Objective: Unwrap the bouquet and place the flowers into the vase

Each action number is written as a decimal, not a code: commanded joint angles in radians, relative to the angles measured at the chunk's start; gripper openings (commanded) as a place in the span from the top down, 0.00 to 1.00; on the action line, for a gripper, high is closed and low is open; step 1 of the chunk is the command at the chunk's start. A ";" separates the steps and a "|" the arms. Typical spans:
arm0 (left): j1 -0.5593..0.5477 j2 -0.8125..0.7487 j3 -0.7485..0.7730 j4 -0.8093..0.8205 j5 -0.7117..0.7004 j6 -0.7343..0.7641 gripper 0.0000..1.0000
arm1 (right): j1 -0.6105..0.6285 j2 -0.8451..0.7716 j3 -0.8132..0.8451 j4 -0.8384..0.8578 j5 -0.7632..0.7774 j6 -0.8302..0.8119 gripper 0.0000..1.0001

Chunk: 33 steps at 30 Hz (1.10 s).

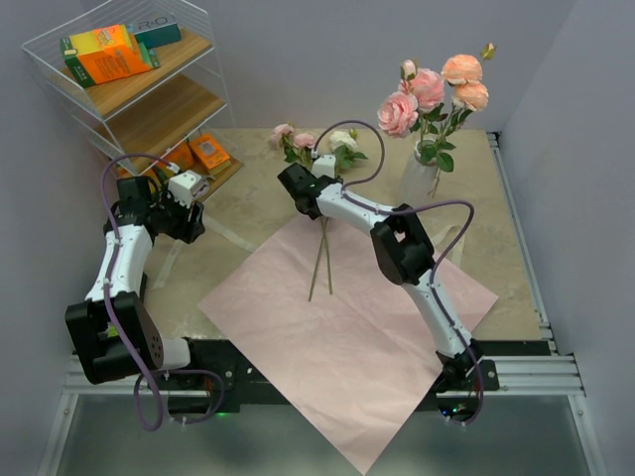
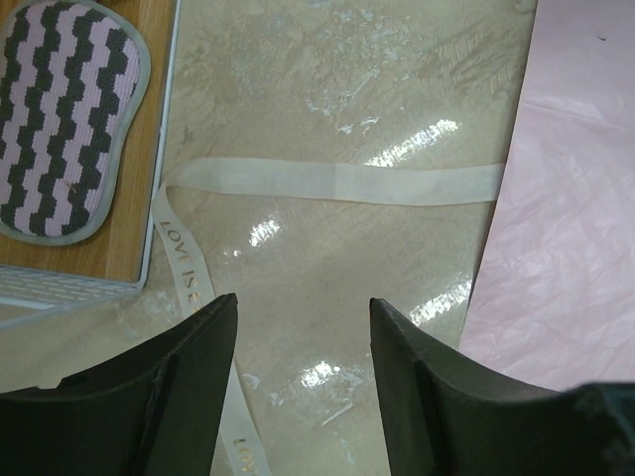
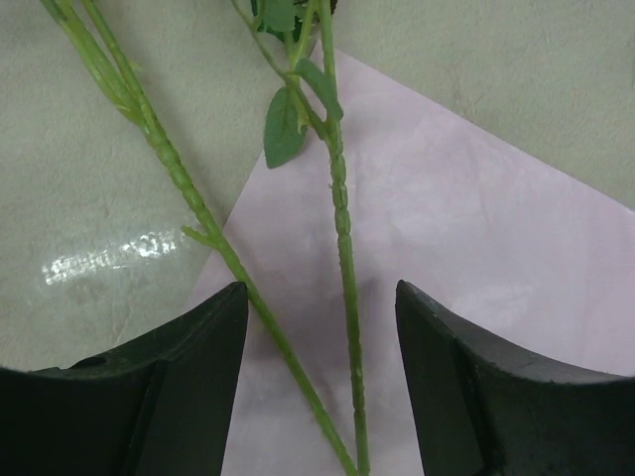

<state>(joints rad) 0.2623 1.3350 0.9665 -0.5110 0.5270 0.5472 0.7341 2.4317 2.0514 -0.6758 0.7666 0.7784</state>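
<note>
Nearest, the pink paper (image 1: 347, 337) lies unfolded and flat on the table (image 1: 516, 288), one corner hanging past the near edge. To its left, the left gripper (image 2: 303, 302) hangs with jaws apart and empty above a beige ribbon (image 2: 337, 181) lying loose on the tabletop. Further in, the right gripper (image 3: 322, 293) is poised with jaws spread, gripping nothing, over green stems (image 3: 342, 248) that cross the paper's far corner. Their flowers (image 1: 308, 142), pink and cream, lie on the table beyond. At the far right the vase (image 1: 417, 177) stands upright, holding four pink and peach roses (image 1: 429, 89). At the far left a wire shelf rack (image 1: 149, 84) carries orange and green boxes (image 1: 109, 52) on its top shelf.
</note>
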 commanded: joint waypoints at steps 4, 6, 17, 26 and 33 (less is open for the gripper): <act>0.014 0.006 -0.012 0.037 0.004 0.025 0.39 | -0.033 -0.060 -0.028 0.027 0.001 0.024 0.36; 0.012 0.007 -0.014 0.039 0.004 0.025 0.40 | -0.033 -0.074 -0.048 0.068 -0.018 0.015 0.36; 0.014 0.032 -0.022 0.043 0.014 0.025 0.39 | -0.033 -0.195 -0.231 0.239 -0.055 -0.087 0.36; 0.015 0.036 -0.034 0.048 0.010 0.026 0.39 | -0.047 -0.163 -0.188 0.213 0.022 -0.059 0.42; 0.018 0.035 -0.055 0.054 -0.005 0.042 0.40 | -0.052 -0.100 -0.084 0.188 0.033 -0.070 0.43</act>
<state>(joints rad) 0.2680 1.3705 0.9234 -0.4858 0.5243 0.5621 0.6895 2.2967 1.8568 -0.4770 0.7464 0.6994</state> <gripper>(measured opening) 0.603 0.574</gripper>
